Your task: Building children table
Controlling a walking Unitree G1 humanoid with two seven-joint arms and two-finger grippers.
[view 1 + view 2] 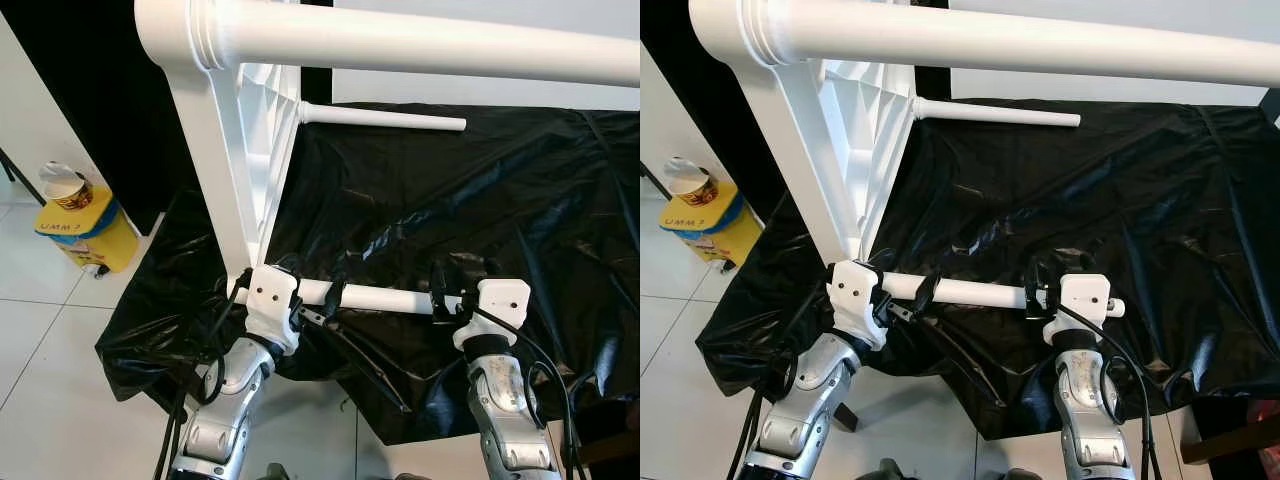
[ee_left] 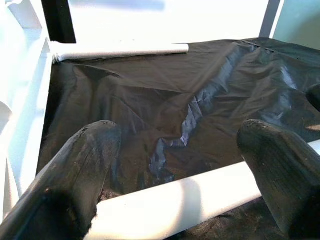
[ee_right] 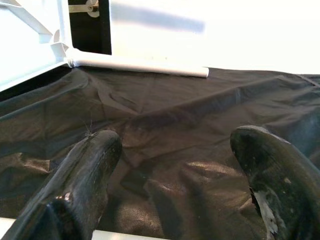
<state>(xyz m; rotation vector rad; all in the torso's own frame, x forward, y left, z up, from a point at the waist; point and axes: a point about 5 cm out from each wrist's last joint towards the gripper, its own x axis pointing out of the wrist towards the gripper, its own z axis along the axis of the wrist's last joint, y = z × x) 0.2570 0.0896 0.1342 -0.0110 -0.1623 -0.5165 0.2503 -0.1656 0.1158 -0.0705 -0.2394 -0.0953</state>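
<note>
Lying on its side over crinkled black plastic sheeting (image 1: 450, 200), the white plastic children's table top (image 1: 235, 170) stands on edge at the robot's left, ribbed underside facing right. Three round white legs project from it: one large and close across the top (image 1: 420, 45), one far back just above the sheeting (image 1: 385, 118), one low and nearest the robot (image 1: 385, 298).

Left gripper (image 1: 315, 300) sits at the near leg close to the table top; fingers (image 2: 75, 170) spread, both over the leg, not clamped.

Right gripper (image 1: 455, 290) sits at that leg's free end; fingers (image 3: 80, 175) spread wide, leg just under them, contact cannot be told.

Yellow bin with a cup on it (image 1: 85, 225) stands on white floor tiles (image 1: 40, 320), left of the sheeting.
</note>
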